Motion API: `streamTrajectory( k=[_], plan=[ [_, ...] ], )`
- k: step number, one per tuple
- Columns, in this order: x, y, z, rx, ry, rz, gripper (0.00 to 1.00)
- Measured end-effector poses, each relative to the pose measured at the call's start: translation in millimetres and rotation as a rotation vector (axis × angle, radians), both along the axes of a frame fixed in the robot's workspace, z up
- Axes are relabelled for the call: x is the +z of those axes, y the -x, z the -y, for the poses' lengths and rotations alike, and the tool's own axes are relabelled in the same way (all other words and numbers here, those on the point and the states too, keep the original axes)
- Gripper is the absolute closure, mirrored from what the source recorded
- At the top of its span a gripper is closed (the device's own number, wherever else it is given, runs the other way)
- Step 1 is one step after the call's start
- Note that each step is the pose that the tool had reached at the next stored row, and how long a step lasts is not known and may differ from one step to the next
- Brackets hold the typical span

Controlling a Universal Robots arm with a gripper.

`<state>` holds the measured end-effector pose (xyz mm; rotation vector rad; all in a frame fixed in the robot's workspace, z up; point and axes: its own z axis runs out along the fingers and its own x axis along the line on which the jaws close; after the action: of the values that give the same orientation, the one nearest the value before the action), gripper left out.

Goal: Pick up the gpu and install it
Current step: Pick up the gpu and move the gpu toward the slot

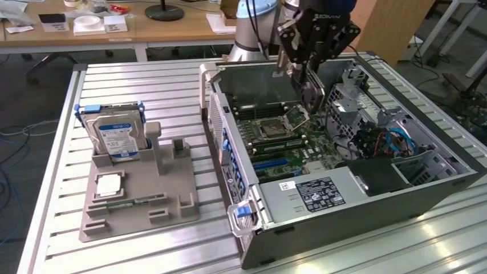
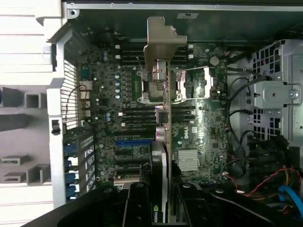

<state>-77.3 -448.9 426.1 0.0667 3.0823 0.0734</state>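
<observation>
wrist view: my fingers (image 2: 137, 203) are closed narrow on the gpu (image 2: 162, 137), gripping it by its flat faces. it stands on edge, with its silvery bracket (image 2: 163, 40) at the far end. in the exterior view the gpu (image 1: 309, 94) hangs inside the open computer case (image 1: 343, 211), over the motherboard (image 1: 293, 145) near the processor socket.

so the pick-up is done. i judge the install is not: the card looks clear of the board, not seated in the blue slot (image 2: 132, 142) or any other.

counting: one gpu, one case, and one grey holder (image 1: 137, 200) on the surface (image 1: 137, 85) carrying one hard drive (image 1: 114, 134), one silvery square chip (image 1: 106, 184) and one memory stick (image 1: 129, 201).
</observation>
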Motion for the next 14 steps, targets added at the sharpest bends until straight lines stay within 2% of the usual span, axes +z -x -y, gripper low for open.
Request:
streamTrajectory(
  k=[14],
  plan=[
    [-3.0, -63.7, -2.8, 0.0, 0.0, 0.0, 0.73]
  ],
)
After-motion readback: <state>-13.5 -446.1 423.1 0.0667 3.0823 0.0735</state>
